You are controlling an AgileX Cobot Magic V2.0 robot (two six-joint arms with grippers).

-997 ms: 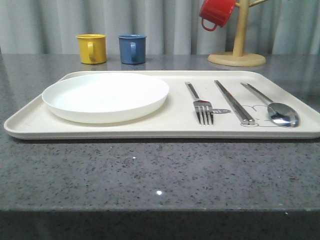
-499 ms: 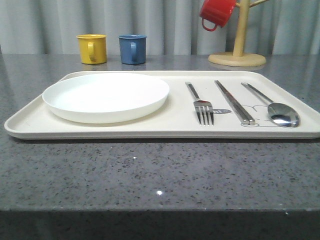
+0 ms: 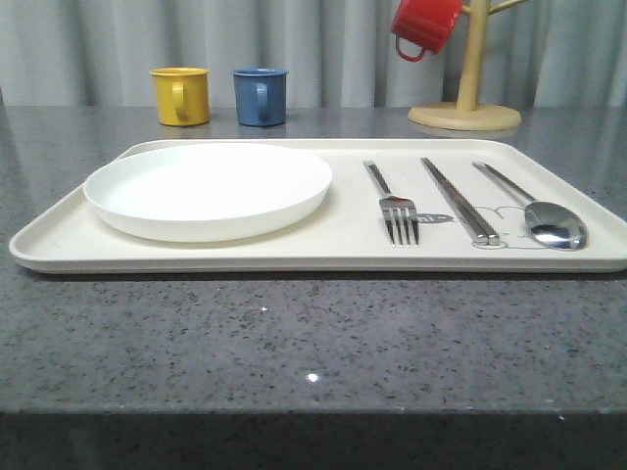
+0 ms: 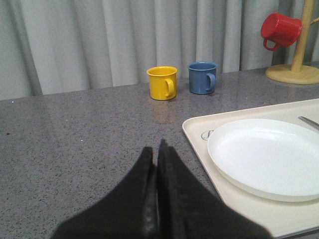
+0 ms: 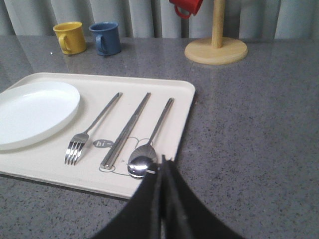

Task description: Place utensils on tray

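1. Front view. I log the cream tray (image 3: 343, 250) across the middle of the frame on a speckled grey stone counter (image 3: 294, 343); it is smooth plastic with a raised rim and rounded corners. A round white plate (image 3: 208, 188) sits on its left half. On the right half lie three slim polished steel pieces, side by side and apart: a four-tined fork (image 3: 392, 204), a pair of straight chopsticks (image 3: 458, 199), and an oval-bowled spoon (image 3: 537, 211). Their long axes run from the tray's far edge toward the near one, business ends nearer the camera. A yellow mug (image 3: 180, 95) and a blue mug (image 3: 260, 95) stand at upper left, and a red mug (image 3: 425, 25) hangs on a wooden stand (image 3: 465, 98) at upper right. I judge the placing done.

2. Left wrist view. The left gripper (image 4: 157, 164) sits at bottom centre, its black fingers pressed together on nothing, over bare counter. The tray's corner and the plate lie at lower right. This arm is the farther one from the cutlery.

3. Right wrist view. The right gripper (image 5: 163, 172) sits at bottom centre, fingers together and empty. The spoon's bowl lies just beside the tips, to their left in the frame, its handle running away toward upper right. This is the nearer arm; any next move I judge to be withdrawal.
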